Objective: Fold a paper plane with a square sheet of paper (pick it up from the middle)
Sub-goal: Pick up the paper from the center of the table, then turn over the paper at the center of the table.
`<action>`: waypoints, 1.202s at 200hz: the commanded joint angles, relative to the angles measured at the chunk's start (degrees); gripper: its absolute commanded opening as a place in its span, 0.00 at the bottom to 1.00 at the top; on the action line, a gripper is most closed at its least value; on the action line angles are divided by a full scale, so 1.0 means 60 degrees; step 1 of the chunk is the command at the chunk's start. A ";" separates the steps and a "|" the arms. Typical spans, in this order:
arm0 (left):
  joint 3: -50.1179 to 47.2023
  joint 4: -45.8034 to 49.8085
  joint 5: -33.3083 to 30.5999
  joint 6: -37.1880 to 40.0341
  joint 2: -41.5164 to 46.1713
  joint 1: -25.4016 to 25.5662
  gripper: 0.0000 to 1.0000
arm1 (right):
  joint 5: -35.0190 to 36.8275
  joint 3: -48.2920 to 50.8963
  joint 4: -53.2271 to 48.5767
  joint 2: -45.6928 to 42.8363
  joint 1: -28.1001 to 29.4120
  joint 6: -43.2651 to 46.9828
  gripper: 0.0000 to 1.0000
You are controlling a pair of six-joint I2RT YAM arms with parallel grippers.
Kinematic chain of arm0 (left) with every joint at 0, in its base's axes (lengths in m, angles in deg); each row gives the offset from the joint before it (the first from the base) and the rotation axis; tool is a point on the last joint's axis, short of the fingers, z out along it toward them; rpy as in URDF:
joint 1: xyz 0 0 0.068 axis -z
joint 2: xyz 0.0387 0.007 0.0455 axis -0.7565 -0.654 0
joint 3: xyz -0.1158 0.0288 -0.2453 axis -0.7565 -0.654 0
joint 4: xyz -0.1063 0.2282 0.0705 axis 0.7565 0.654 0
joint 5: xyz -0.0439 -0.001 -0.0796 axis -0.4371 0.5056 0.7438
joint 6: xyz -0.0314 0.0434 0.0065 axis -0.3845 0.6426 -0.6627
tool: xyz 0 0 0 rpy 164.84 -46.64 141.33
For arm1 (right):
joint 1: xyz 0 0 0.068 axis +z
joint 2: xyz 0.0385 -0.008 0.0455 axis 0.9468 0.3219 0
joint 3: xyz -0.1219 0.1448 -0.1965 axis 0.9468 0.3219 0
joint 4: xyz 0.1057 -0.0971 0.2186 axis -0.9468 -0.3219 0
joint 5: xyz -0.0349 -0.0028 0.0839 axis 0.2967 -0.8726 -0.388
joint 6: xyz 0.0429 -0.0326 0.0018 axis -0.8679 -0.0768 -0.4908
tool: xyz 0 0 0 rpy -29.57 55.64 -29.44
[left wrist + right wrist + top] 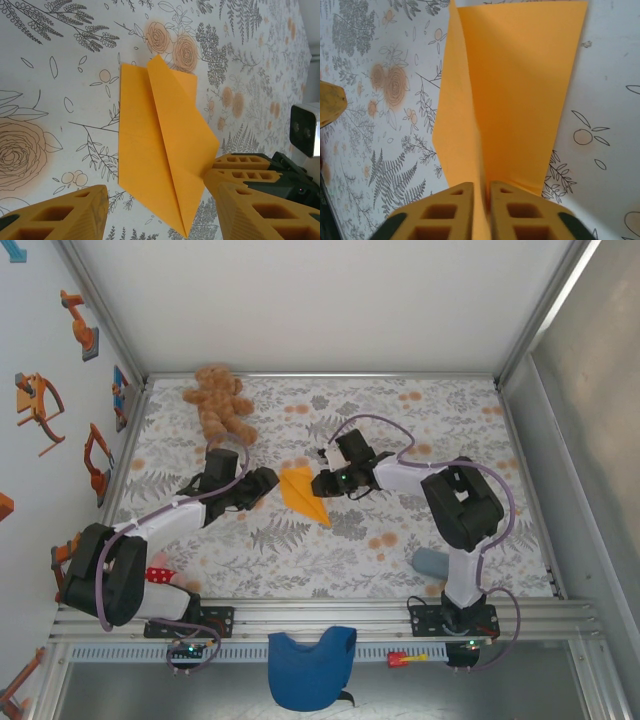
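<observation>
The orange sheet of paper lies folded into a pointed, creased shape in the middle of the floral table, its tip toward the near edge. In the left wrist view the paper shows two overlapping flaps meeting along a long crease. My right gripper is at its right corner, shut on a raised fold of the paper; the two fingers press together with orange paper between them. My left gripper stands open just left of the paper, its fingers apart and touching nothing.
A brown teddy bear lies at the back left. A blue cloth hangs over the front rail. A grey-blue object sits by the right arm's base, and a red item by the left arm's base.
</observation>
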 commanded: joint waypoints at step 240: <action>0.0267 -0.5518 0.3585 -0.0399 0.0012 0.0448 0.44 | -0.3023 0.1008 0.5794 -0.2177 -0.0785 -0.5376 0.00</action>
